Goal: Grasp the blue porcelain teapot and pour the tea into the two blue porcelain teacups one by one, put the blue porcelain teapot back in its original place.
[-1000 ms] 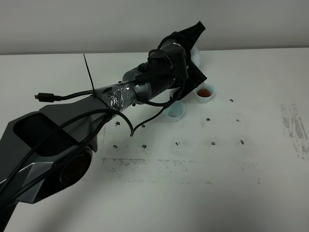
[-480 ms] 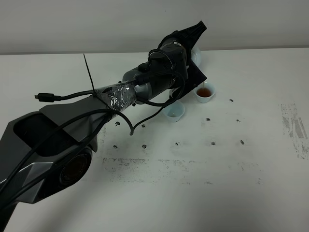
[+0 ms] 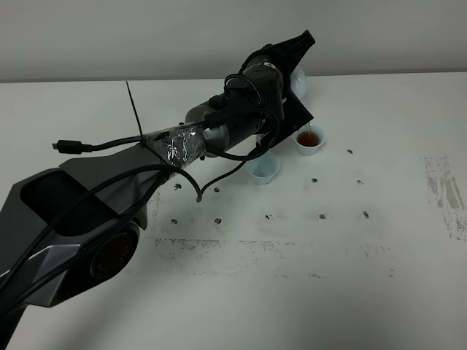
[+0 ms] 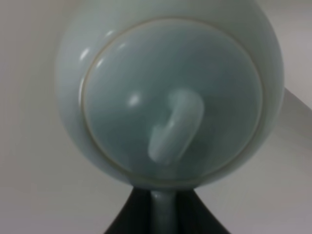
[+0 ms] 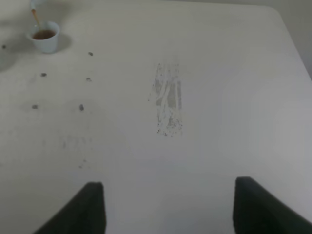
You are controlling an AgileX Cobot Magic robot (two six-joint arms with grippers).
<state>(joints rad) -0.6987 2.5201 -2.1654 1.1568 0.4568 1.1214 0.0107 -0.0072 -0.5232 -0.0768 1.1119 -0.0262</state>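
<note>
My left gripper [image 3: 290, 71] is shut on the handle of the blue porcelain teapot [image 3: 300, 81] and holds it tilted above the table. A thin stream of tea runs from its spout into the far teacup [image 3: 309, 141], which holds brown tea. The near teacup [image 3: 263, 168] stands beside it, partly behind the arm, and looks empty. In the left wrist view the teapot [image 4: 170, 92] fills the picture, lid and loop knob facing the camera. My right gripper [image 5: 175, 209] is open and empty, far from the cup [image 5: 45, 37].
The white table [image 3: 328, 240] bears several small dark marks and a scuffed grey patch [image 3: 445, 193] at the right. The left arm and its cables [image 3: 182, 146] stretch across the left half of the table.
The teapot has tipped slightly further and tea keeps streaming into the far cup. The right gripper's view gives no earlier frame.
</note>
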